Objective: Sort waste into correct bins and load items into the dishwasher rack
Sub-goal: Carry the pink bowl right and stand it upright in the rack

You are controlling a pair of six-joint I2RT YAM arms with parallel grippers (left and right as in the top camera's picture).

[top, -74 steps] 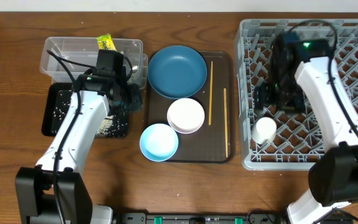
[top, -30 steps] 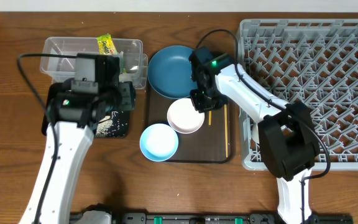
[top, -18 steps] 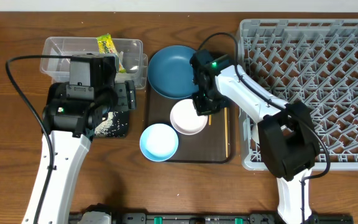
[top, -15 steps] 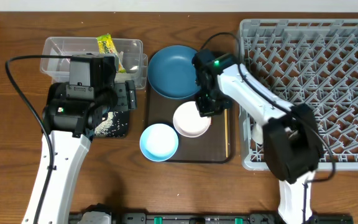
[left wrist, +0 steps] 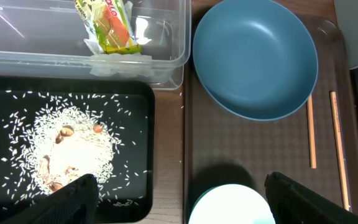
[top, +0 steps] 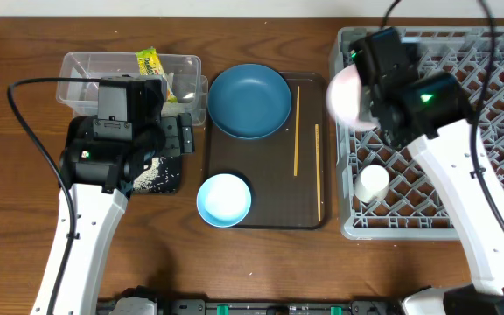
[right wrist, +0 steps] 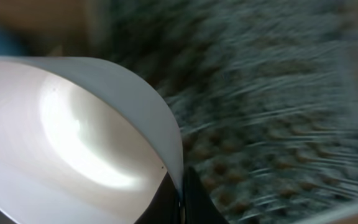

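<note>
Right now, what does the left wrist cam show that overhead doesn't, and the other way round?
Left wrist only: the whole rice heap with brown bits in the black tray; in the overhead view the left arm covers most of it.
Overhead only: the rack's inside, the cup in it, and the right gripper holding the white bowl at the rack's left edge.
Both: blue plate, two chopsticks, wrapper in the clear tub, light blue bowl.

A white bowl (top: 344, 94), dark blue plate (top: 248, 101) — grey lattice rack (top: 497, 87).
</note>
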